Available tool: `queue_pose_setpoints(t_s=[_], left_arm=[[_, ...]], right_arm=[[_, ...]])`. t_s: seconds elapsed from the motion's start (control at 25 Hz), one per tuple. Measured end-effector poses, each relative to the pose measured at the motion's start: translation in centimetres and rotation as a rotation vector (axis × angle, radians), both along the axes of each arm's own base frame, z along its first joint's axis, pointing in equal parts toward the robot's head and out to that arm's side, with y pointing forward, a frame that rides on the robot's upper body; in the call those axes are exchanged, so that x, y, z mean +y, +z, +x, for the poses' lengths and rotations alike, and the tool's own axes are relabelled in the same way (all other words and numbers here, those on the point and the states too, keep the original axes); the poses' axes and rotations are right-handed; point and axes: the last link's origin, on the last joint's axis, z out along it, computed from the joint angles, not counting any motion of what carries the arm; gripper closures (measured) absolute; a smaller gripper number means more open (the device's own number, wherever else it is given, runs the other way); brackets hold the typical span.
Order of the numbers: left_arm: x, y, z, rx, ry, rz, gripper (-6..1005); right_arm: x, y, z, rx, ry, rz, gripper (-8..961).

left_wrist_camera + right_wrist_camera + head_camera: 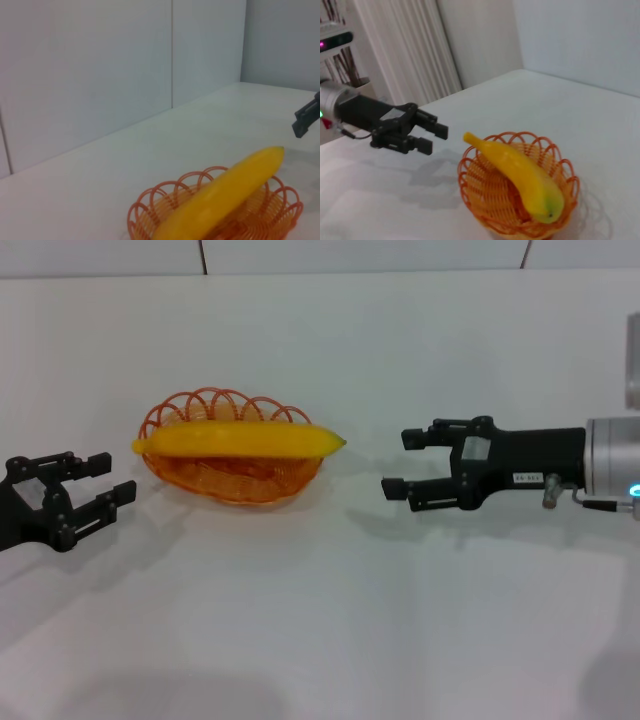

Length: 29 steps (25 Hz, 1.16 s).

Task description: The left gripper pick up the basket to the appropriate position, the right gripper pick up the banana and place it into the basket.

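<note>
**Ana:** The right jaws are spread wide, the left ones only partly open, and both hold nothing — the left gripper [100,481] sits at about nine o'clock from the basket [232,478], the right gripper [398,463] at about three o'clock, each one apart from it.

**Ben:** And the banana [240,439]?

**Ana:** It lies across the basket, resting on the looped rim, with its dark tip poking past the rim towards the right gripper and its stem end sticking out towards the left one. It sits high, not down on the woven base.

**Ben:** So which step is this?

**Ana:** I'd judge the placing done — basket set, banana in it, both claws free. What is left looks like pulling back and parking. That calls for straight retreats, left gripper towards nine o'clock, right gripper towards three, without brushing either overhanging end.

**Ben:** Any risk?

**Ana:** The banana is perched; a nudge on the tip could roll it off the rim, I think. The light wire basket would probably slide too.

**Ben:** Room to move?

**Ana:** Plenty. The white table [320,620] is bare all around the basket, with open surface at six o'clock and a wall [360,254] well behind at twelve. The right wrist view shows the left gripper [433,138] hovering near the stem end, not touching.
</note>
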Motion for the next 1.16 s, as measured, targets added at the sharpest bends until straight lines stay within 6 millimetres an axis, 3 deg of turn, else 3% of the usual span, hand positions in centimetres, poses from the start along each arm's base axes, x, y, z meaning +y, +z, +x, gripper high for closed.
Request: queue_pose_setpoints(t_s=[0.4, 1.16], left_arm=[[0.0, 0.0, -0.1, 0.001, 0.002, 0.002, 532], [-0.1, -0.3, 0.0, -0.003, -0.004, -0.003, 530]], right_arm=[[-0.5, -1.1, -0.2, -0.056, 0.121, -0.007, 115], [0.9, -1.8, 0.0, -0.102, 0.096, 0.041, 115]])
